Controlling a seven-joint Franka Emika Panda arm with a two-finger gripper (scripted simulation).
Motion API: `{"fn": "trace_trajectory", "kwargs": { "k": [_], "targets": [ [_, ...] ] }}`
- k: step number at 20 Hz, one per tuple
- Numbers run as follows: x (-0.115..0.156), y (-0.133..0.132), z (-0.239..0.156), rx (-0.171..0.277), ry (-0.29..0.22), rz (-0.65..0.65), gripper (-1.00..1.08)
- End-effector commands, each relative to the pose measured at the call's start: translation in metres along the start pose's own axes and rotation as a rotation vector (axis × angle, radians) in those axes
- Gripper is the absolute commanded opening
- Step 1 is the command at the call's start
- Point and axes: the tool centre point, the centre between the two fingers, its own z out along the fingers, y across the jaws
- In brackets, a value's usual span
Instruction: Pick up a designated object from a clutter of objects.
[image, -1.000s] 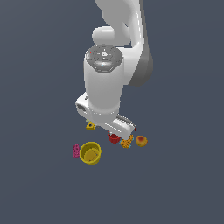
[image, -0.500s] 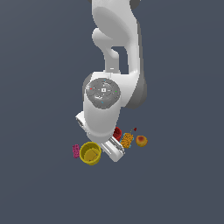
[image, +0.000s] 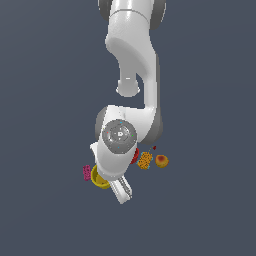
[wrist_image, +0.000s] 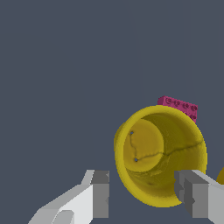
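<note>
Two pale grey fingers (wrist_image: 100, 192) of the white arm's gripper (wrist_image: 144, 197) stand well apart in the wrist view, and the round yellow bowl-like cup with a rolled rim (wrist_image: 159, 155) sits partly between them, its open mouth facing the camera so that the cracked-looking inner floor shows. One finger overlaps the cup's rim on one side; the other stands clear of it with a gap of bare floor between, so nothing is clamped. Whether the overlapping finger actually touches the wall I cannot tell. Just behind the cup, touching or nearly touching its rim, a pink studded block (wrist_image: 179, 106) pokes out. From the exterior view the bulky white wrist covers most of the group: only a crescent of the yellow cup (image: 100, 181) shows under the hand, low on the dark grey floor (image: 45, 210), with the pink block (image: 87, 172) just beside it toward the exterior view's left. The gripper (image: 122, 190) points down and toward the exterior view's right of the cup. Further toward the exterior view's right lie a sliver of a red cup (image: 136, 156), mostly hidden behind the wrist, then an orange dotted block (image: 145, 160), then a peach-like round fruit (image: 161, 161), each near the next.
</note>
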Motion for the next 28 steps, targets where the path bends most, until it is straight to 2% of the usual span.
{"fn": "trace_trajectory", "kwargs": {
  "k": [1,10,16,26,27,28],
  "targets": [
    [0.004,-0.004,0.010,-0.006,0.014,0.042,0.28],
    [0.011,-0.010,0.031,-0.016,0.041,0.117,0.28],
    [0.011,-0.010,0.033,-0.017,0.041,0.119,0.28],
    [0.012,-0.009,0.062,-0.017,0.042,0.122,0.28],
    [0.012,-0.009,0.062,-0.017,0.042,0.122,-1.00],
    [0.012,-0.009,0.062,-0.017,0.042,0.122,-1.00]
  ]
}}
